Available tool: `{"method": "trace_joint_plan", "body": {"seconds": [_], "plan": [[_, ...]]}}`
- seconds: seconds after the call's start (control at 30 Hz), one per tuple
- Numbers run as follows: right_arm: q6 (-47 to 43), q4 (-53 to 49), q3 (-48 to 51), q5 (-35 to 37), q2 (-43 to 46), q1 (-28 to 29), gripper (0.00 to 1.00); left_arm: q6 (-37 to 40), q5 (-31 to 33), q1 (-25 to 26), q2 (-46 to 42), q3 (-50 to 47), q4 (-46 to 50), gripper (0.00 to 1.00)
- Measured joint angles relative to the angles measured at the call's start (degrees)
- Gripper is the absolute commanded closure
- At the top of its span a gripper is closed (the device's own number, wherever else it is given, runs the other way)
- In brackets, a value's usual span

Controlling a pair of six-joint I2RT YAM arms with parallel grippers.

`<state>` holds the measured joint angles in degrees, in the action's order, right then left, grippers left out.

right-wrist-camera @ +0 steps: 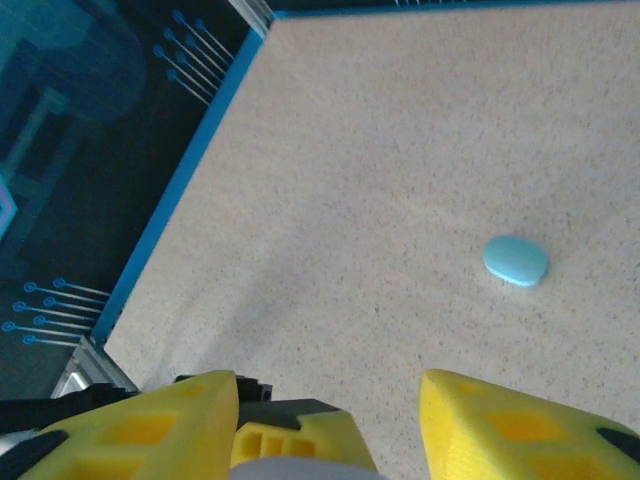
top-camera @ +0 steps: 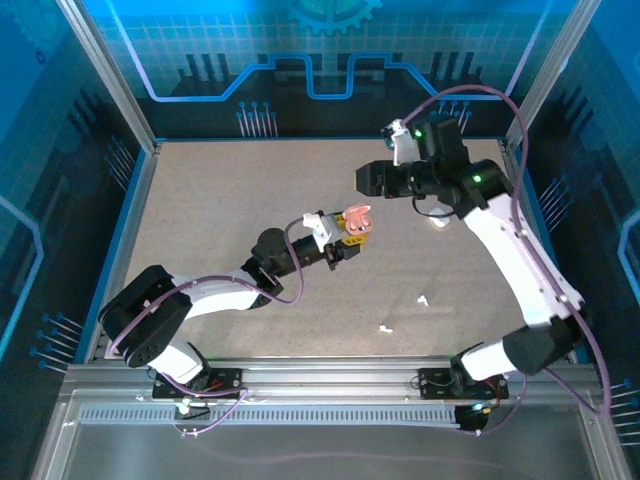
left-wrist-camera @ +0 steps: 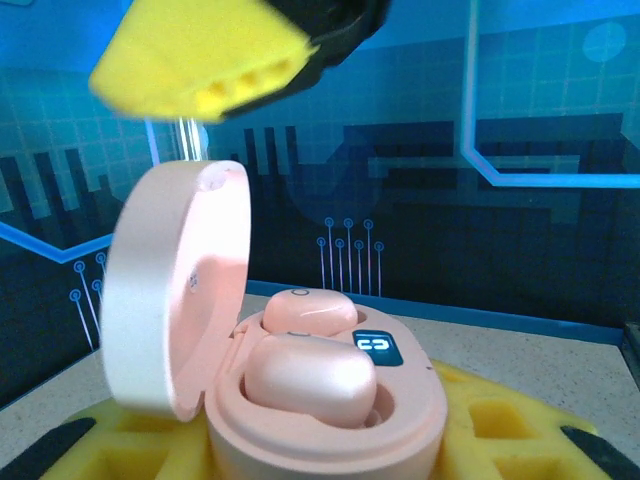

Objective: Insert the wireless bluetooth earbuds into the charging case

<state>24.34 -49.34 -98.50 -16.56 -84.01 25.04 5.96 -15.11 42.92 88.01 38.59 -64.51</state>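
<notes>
I have the left gripper out over the middle of the bench, its jaws closed on the pink charging case. In the left wrist view the case sits between the two yellow pads. The lid stands open on the left. Two pink earbuds lie side by side in the wells, and the nearer one rises above the rim.

The right gripper is over the middle of the bench, close to the case, with its jaws wide and nothing between them. Below it a light blue oval piece lies on the bench; I cannot tell whether it is an earbud or a case. Two small white bits lie loose on the near right.

My worries from here:
- **Near earbud:** it may not be fully seated. Shutting the lid on it could pop it out or jam the hinge.
- **Grip:** the case is smooth and rounded, held in the air. A push from the right arm on the lid could twist it out of the pads.
- **Tilt:** any tilt of the left wrist while the lid is up could tip both earbuds onto the bench.
</notes>
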Motion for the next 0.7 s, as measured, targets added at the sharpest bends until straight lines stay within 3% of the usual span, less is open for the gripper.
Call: {"method": "trace_joint_plan", "body": {"seconds": [0.23, 0.47, 0.7], "plan": [[-1.11, -5.66, -0.31, -5.95, -5.16, -0.02, 0.47, -0.63, 0.04, -0.04, -0.68, 0.37, 0.55, 0.66], [-0.79, -4.46, 7.54, -12.66, -0.46, -2.23, 0.44, -3.02, -0.79, -0.85, -1.14, 0.39, 0.11, 0.66], [3.48, 1.66, 17.55, -24.94, 4.98, -6.82, 0.37, -4.74, -1.25, -1.70, -1.29, 0.39, -0.35, 0.66]]}}
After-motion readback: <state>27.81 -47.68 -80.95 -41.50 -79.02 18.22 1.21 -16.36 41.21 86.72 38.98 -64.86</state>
